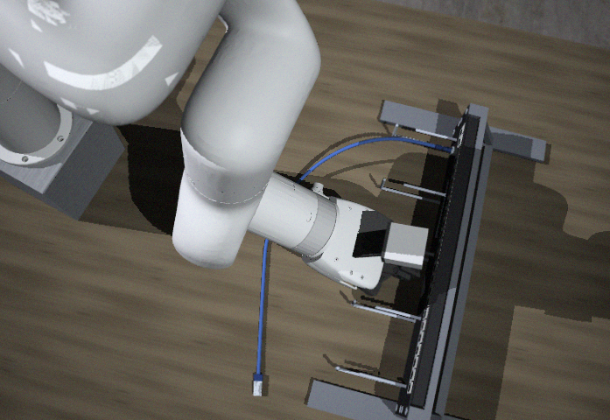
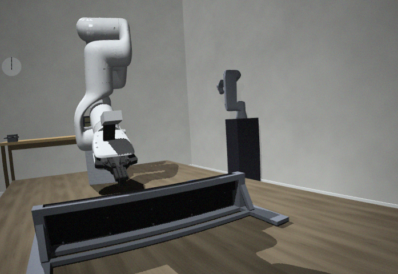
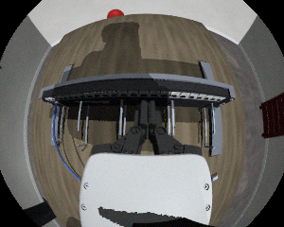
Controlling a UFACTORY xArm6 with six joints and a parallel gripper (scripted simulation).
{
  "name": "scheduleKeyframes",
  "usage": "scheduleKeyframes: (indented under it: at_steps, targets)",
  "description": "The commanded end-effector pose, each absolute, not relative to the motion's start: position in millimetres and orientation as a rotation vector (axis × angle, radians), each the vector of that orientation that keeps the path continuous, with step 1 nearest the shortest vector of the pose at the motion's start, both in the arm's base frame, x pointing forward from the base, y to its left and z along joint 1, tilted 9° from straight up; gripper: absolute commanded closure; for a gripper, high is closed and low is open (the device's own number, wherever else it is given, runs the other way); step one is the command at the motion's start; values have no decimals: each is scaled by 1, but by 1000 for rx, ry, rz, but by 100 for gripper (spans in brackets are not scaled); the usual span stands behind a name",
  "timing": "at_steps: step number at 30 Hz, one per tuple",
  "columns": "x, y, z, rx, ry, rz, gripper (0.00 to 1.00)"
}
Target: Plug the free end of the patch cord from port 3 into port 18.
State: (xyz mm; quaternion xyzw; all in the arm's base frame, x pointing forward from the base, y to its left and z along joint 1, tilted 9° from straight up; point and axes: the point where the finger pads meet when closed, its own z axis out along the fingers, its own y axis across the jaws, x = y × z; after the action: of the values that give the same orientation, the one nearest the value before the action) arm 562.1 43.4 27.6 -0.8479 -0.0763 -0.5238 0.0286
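Observation:
The grey rack [image 1: 444, 267] stands on the table with its black port panel facing the arm; it also shows in the wrist view [image 3: 138, 89]. A blue patch cord [image 1: 335, 150] runs from a port near the rack's far end in an arc under the arm. It then runs straight along the table [image 1: 264, 306]. Its free plug [image 1: 257, 381] lies on the table, apart from the gripper. My gripper [image 1: 414, 269] is shut and empty. Its fingertips [image 3: 149, 128] [image 2: 121, 179] are close to the middle of the rack's front, near the top rail.
Several grey pins [image 1: 384, 311] stick out from the rack's front toward the arm, on both sides of the gripper. The rack's feet [image 1: 345, 398] reach out on the table. The arm's base [image 1: 32, 148] stands at the left.

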Motion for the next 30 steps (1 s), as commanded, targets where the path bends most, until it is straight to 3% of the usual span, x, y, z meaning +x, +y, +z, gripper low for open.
scheduleKeyframes:
  at_steps: [1,15,30]
  targets:
    - [563,43,29,-2614,-235,-1620,100]
    - [556,42,32,-2614,-235,-1620,100]
    - [475,31,73,-2614,-235,-1620,100]
